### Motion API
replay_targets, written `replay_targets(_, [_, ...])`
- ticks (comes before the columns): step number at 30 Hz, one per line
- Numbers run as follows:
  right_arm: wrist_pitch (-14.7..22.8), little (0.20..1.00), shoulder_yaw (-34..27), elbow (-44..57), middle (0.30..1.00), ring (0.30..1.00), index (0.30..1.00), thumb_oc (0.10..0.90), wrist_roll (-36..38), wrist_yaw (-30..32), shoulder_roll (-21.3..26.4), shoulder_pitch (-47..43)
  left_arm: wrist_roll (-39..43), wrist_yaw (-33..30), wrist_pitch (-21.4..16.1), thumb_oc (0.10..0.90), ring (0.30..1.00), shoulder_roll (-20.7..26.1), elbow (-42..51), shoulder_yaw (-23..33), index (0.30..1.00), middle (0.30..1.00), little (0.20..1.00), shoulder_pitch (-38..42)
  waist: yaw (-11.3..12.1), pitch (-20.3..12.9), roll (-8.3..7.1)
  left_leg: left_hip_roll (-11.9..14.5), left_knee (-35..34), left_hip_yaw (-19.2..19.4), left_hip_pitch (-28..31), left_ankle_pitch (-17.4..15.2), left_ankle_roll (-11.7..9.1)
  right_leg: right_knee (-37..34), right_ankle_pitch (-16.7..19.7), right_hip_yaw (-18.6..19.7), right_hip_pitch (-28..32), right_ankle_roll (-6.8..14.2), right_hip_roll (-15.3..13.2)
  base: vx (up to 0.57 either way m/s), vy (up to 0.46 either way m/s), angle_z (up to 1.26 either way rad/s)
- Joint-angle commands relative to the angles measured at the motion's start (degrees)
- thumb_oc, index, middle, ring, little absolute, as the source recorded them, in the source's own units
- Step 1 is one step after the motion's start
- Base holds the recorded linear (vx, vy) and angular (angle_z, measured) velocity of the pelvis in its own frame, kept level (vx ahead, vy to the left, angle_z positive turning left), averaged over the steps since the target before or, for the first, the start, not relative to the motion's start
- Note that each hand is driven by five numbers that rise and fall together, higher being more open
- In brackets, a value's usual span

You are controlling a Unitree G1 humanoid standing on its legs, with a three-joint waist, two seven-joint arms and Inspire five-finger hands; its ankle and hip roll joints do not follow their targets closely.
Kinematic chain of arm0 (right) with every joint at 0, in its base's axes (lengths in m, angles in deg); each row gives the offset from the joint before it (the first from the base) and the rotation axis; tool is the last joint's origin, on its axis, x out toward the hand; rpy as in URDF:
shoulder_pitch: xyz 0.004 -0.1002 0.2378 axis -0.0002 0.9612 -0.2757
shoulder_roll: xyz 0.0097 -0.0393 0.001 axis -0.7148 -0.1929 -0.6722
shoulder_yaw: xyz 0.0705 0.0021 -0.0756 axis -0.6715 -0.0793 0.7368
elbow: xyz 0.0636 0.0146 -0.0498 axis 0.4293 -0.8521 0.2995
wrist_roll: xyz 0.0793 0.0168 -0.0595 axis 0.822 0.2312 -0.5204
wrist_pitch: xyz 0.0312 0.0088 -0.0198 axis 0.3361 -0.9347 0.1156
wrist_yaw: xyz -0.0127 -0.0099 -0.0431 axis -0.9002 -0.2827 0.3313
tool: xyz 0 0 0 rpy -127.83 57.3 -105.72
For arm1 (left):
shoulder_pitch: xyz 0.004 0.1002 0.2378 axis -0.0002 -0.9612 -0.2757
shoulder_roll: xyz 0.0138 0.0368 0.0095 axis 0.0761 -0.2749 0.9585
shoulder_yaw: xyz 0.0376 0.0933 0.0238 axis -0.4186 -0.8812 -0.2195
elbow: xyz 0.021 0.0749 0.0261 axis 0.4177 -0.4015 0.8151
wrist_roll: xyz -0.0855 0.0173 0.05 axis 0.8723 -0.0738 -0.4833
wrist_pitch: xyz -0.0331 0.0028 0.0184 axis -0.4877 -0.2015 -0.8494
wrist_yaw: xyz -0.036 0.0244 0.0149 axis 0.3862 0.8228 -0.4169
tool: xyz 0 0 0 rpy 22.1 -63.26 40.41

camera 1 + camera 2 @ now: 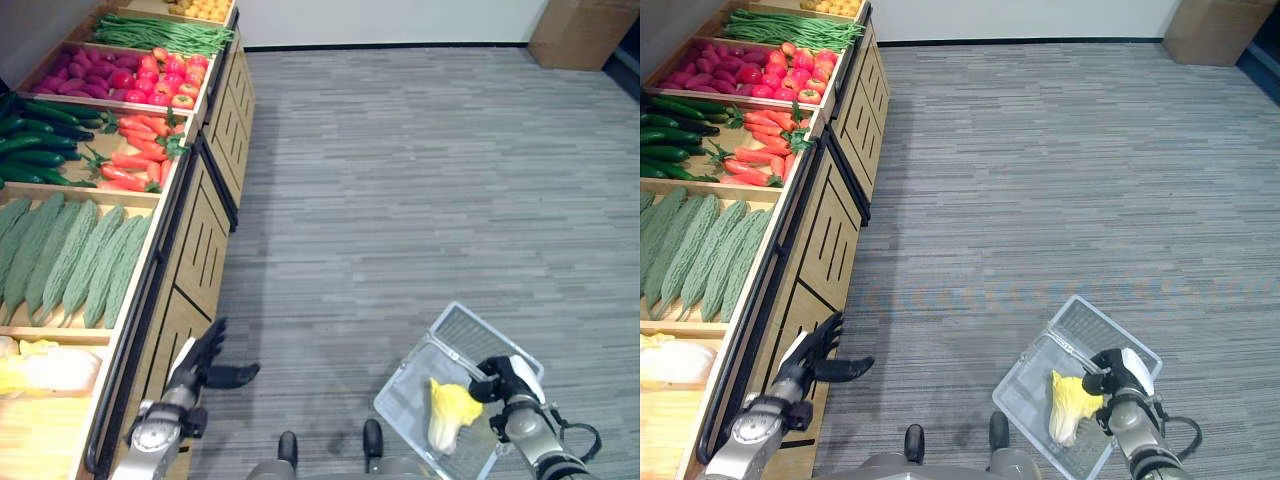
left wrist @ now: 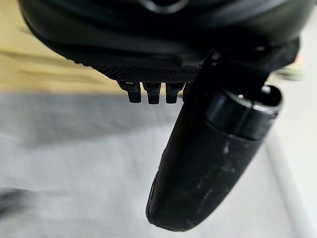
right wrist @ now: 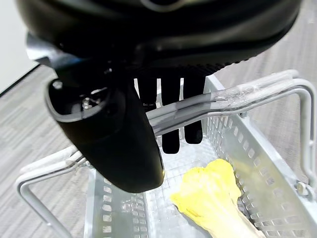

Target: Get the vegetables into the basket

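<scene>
- Yellow in the clear basket (image 1: 402, 408): spotted one cabbage (image 1: 450, 412) lying flat inside, low on the right, above the grey floor (image 1: 420, 200).
- Carried that basket with the right hand (image 1: 508, 380), fingers hooked round the two wire handles (image 3: 233, 96) and thumb tucked under.
- Found the left hand (image 1: 205, 362) spread wide and holding nothing, just beside the front of the wooden shelf (image 1: 185, 250), higher than the food.
- Looked like the reach for the next vegetable.
- Needed to pass over the shelf edge first, not bump the front.
- Best to go for the pale cabbages (image 1: 45, 368) at the near end, or the bumpy green gourds (image 1: 70, 260) next to them.
- Had to grab round the middle of one, gently, so no squashing.
- Had to hold the basket level and close by, so no tipping of the cabbage.
</scene>
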Motion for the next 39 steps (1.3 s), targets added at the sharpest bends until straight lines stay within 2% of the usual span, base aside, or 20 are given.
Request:
replay_targets(1, [5.1, 0.300, -2.1, 1.8, 0.300, 0.300, 0.300, 0.400, 2.4, 2.1, 2.7, -5.4, -5.9, -1.9, -2.1, 0.900, 1.000, 1.3, 1.2, -0.1, 1.000, 1.000, 1.000, 4.2, 0.2, -3.1, -3.10, 2.1, 0.3, 0.7, -1.4, -0.6, -3.0, 0.3, -2.1, -0.5, 2.9, 7.2, -5.5, 0.00, 0.000, 0.00])
replay_targets(2, [5.3, 0.300, -2.2, -0.5, 0.300, 0.300, 0.300, 0.400, 2.8, 1.8, 2.2, -4.9, -9.8, -2.7, -2.0, 0.900, 1.000, 0.4, -5.2, -0.3, 1.000, 1.000, 1.000, 5.2, 0.1, -3.0, -3.27, 2.0, 0.3, 0.8, -1.5, -0.7, -2.9, 0.3, -2.1, -0.4, 2.7, 7.3, -5.6, 0.00, 0.000, 0.00])
replay_targets(3, [5.4, 0.300, -2.4, -0.7, 0.300, 0.300, 0.300, 0.400, 2.7, 1.6, 1.9, -4.4, -12.1, -3.5, -2.0, 0.900, 1.000, 0.2, -7.4, 0.1, 1.000, 1.000, 1.000, 5.4, 0.1, -2.9, -3.41, 1.9, 0.3, 0.8, -1.5, -0.8, -2.9, 0.3, -2.0, -0.4, 2.6, 7.3, -5.6, 0.01, 0.035, 0.01])
replay_targets(11, [5.9, 0.300, -3.7, -3.9, 0.300, 0.300, 0.300, 0.400, 3.7, 1.4, 2.4, -2.8, -20.3, -6.1, -0.9, 0.900, 1.000, -2.0, -19.2, -0.2, 1.000, 1.000, 1.000, 6.2, 0.0, -2.3, -4.63, 1.0, 2.9, 1.3, -2.5, -2.5, -2.2, 0.5, -1.4, 0.1, 2.7, 7.8, -6.6, 0.00, 0.025, -0.02])
replay_targets(26, [5.4, 0.300, -3.9, 0.4, 0.300, 0.300, 0.300, 0.400, 2.9, 1.7, 3.9, -2.8, -24.9, -7.8, 0.3, 0.900, 1.000, -2.5, -20.3, -1.9, 1.000, 1.000, 1.000, 6.3, 0.3, -1.4, -6.85, -0.8, 4.5, 1.8, -3.7, -4.3, -0.5, 2.2, 0.5, 1.2, 0.6, 9.5, -8.4, -0.01, 0.058, -0.04])
replay_targets(31, [4.9, 0.300, -4.7, 2.1, 0.300, 0.300, 0.300, 0.400, 2.4, 1.9, 4.9, -2.5, -25.3, -8.0, 0.8, 0.900, 1.000, -2.3, -20.8, -2.3, 1.000, 1.000, 1.000, 7.3, 0.0, -0.8, -7.19, -2.2, 4.5, 1.2, -4.3, -4.6, 0.5, 5.7, 2.0, 2.0, -1.2, 10.2, -9.6, -0.01, 0.101, 0.05])
replay_targets(32, [4.8, 0.300, -5.1, 3.4, 0.300, 0.300, 0.300, 0.400, 2.2, 2.1, 5.7, -2.4, -25.7, -8.3, 0.9, 0.900, 1.000, -2.0, -20.8, -2.3, 1.000, 1.000, 1.000, 7.6, -0.1, -0.3, -7.22, -2.8, 4.7, 0.9, -4.4, -4.8, 1.0, 8.2, 2.4, 2.4, -2.2, 10.3, -9.9, -0.03, 0.118, 0.05])
replay_targets(34, [4.8, 0.300, -4.9, 2.8, 0.300, 0.300, 0.300, 0.400, 2.4, 2.3, 6.0, -3.3, -26.0, -8.4, 0.9, 0.900, 1.000, -1.6, -20.6, -2.5, 1.000, 1.000, 1.000, 8.0, 0.2, 0.8, -7.00, -2.9, 5.4, 1.2, -4.4, -5.4, 1.6, 12.6, 2.2, 2.4, -3.9, 10.3, -9.3, -0.03, 0.104, -0.09])
replay_targets(35, [4.8, 0.300, -4.9, 2.8, 0.300, 0.300, 0.300, 0.400, 2.4, 2.3, 6.0, -3.3, -26.0, -8.4, 0.9, 0.900, 1.000, -1.6, -20.6, -2.5, 1.000, 1.000, 1.000, 8.0, 0.2, 0.8, -7.00, -2.9, 5.4, 1.2, -4.4, -5.4, 1.6, 12.6, 2.2, 2.4, -3.9, 10.3, -9.3, 0.07, 0.053, -0.11])
replay_targets(36, [5.0, 0.300, -4.8, 4.2, 0.300, 0.300, 0.300, 0.400, 2.5, 2.2, 5.9, -3.3, -25.5, -8.6, 1.1, 0.900, 1.000, -0.9, -21.1, -2.0, 1.000, 1.000, 1.000, 8.9, -0.3, 1.5, -6.86, -2.9, 6.3, 1.1, -3.6, -6.5, 1.7, 13.7, 2.5, 2.6, -5.9, 9.7, -7.9, 0.07, 0.029, -0.02])
replay_targets(39, [4.9, 0.300, -4.4, 3.7, 0.300, 0.300, 0.300, 0.400, 3.0, 2.4, 6.2, -4.4, -24.1, -8.8, 1.1, 0.900, 1.000, -0.5, -21.3, -1.1, 1.000, 1.000, 1.000, 9.5, -0.7, 2.4, -6.63, -2.7, 6.3, 0.9, -2.4, -7.3, 1.4, 10.8, 3.1, 1.4, -8.4, 9.1, -7.4, 0.11, -0.013, -0.03])
